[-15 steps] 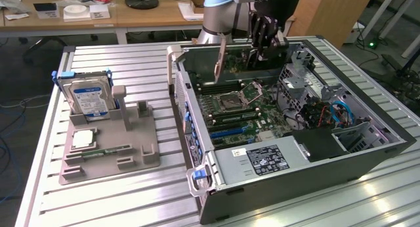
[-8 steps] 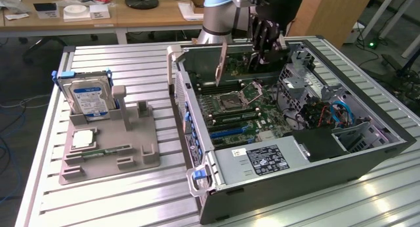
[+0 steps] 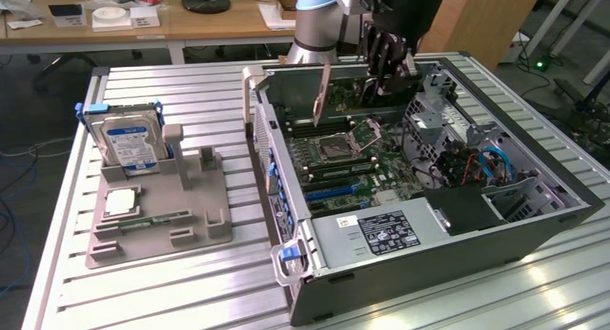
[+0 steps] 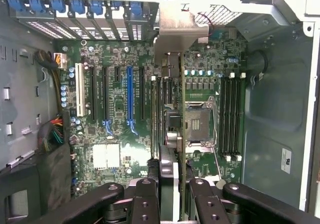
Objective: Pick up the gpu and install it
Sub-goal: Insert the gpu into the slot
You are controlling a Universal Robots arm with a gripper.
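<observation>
Green board and silver bracket mark the gpu. It hangs upright over the far part of the open computer case, pinched edge-on by the gripper, whose fingers stand narrow on the card. In the wrist view the gripper clamps the gpu by its upper edge, and the metal end bracket points toward the case's rear slot openings with their blue latches.

The card is clear of the motherboard, hovering above the strip between the long blue expansion slot and the open CPU socket. Black memory slots lie beyond the socket. On the exterior view's right, a metal drive cage with red and blue cables crowds the board. The power supply sits at the near end, and its label text is too small to read.

Well apart, on the exterior view's left of the slotted aluminium table, a grey fixture holds an upright hard drive with a blue label that cannot be read, a square processor chip and a narrow RAM stick.
</observation>
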